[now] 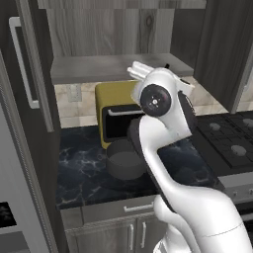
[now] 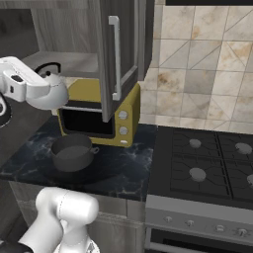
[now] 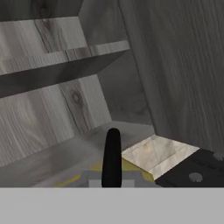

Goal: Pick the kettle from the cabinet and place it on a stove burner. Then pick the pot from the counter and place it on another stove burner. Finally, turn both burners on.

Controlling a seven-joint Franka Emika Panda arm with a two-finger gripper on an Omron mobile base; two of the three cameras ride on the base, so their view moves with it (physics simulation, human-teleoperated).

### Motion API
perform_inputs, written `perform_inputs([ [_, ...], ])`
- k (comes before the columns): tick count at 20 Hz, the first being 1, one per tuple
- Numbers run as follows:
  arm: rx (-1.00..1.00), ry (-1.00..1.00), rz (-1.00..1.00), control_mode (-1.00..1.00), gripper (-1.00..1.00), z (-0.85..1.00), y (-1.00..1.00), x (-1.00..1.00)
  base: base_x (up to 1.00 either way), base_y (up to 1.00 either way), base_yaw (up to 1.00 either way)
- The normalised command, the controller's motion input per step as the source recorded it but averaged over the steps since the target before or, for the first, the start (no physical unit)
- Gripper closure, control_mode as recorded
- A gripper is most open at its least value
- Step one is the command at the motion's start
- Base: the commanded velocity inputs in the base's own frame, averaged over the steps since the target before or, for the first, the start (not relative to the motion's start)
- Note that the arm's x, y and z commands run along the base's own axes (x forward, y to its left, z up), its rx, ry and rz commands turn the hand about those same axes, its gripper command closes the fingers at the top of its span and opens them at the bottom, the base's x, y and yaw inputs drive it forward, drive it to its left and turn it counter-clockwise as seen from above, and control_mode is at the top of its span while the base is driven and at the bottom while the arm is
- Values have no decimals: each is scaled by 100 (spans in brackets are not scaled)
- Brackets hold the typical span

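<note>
Hand view: fingers [image 3: 112, 157] out of view, kettle held by its black handle. Kettle [image 2: 53, 76] looks light, rigid, slick; hold its thin arched handle.

Hidden and cut-off parts

In the right base view, you see the top and much of the body of the kettle [image 2: 51, 72] at the left edge; the arm's white hand covers only part of its left side. In the left base view, the arm hides the pot's [image 1: 124, 160] right side and much of the microwave [image 1: 114, 101], and the cooktop [image 1: 228, 141] runs off the right edge. In the hand view, you can't see the fingers that grip the kettle's handle.
</note>
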Motion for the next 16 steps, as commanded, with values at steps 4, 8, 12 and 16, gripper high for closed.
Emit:
perform_inputs([
  [4, 1, 1, 0, -100, 100, -19, -1, -43, 0, 0, 0],
  [8, 0, 2, 0, -100, 100, -21, 0, -42, 0, 0, 0],
  [12, 0, 3, 0, -100, 100, -24, 0, -41, 0, 0, 0],
  [16, 0, 3, 0, -100, 100, -25, 0, -44, 0, 0, 0],
])
